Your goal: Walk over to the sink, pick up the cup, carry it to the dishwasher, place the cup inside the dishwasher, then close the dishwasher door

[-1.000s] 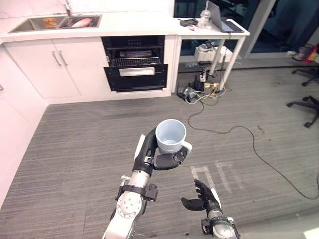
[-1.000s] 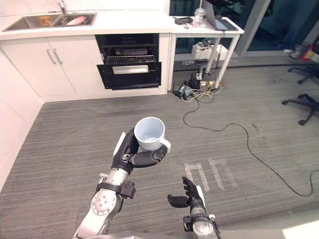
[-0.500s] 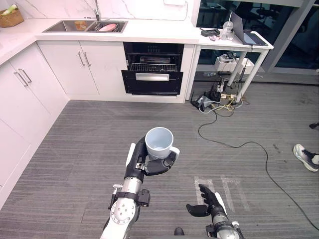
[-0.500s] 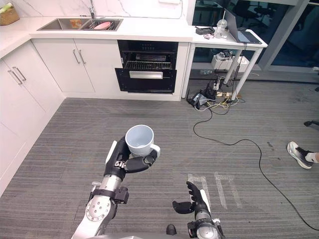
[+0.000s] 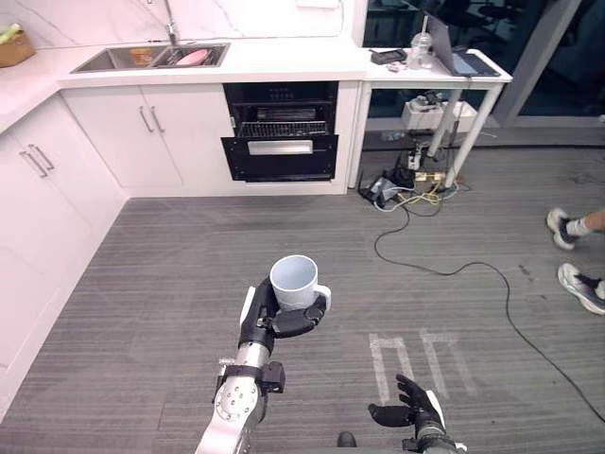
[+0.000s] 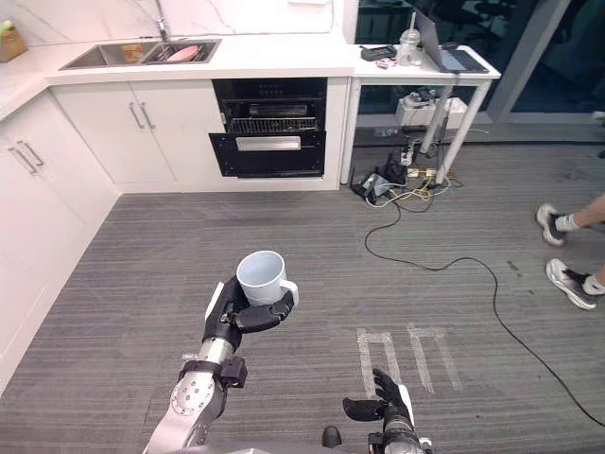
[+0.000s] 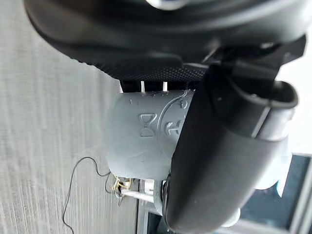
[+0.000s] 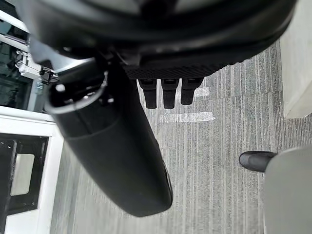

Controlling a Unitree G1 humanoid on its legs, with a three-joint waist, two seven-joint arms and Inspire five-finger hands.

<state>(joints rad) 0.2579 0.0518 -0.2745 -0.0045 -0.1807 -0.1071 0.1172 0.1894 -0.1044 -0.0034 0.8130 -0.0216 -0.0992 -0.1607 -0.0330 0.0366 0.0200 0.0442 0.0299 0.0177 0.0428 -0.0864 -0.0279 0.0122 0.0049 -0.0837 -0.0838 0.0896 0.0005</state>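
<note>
My left hand [image 5: 272, 320] is closed around the cup [image 5: 294, 280]. The fingers curl behind its wall and the thumb lies across the front, just below the handle. The cup is pale, stands upright with its mouth up, and I see nothing inside it. In the left wrist view the thumb crosses the grey side of the cup [image 7: 144, 141].

My right hand [image 5: 413, 414] hangs low, on the right of the cup and well apart from it. Its fingers [image 8: 168, 92] are relaxed and nearly straight, the thumb stands out, and it holds nothing.

Under both hands is the grey striped floor [image 5: 142, 284]. White tape marks [image 5: 421, 352] lie on it a little ahead of the right hand.

Far ahead of my left fingers is the black dishwasher [image 5: 280, 132] in the white counter. Its door leans out at the top and a wire rack shows above it. The sink [image 5: 151, 58] is in the counter further left of it.

On the right of the dishwasher stands a white table [image 5: 444, 72], and a black cable [image 5: 454, 274] runs from under it over the floor. A person's shoes [image 5: 579, 284] are far right of my fingers.
</note>
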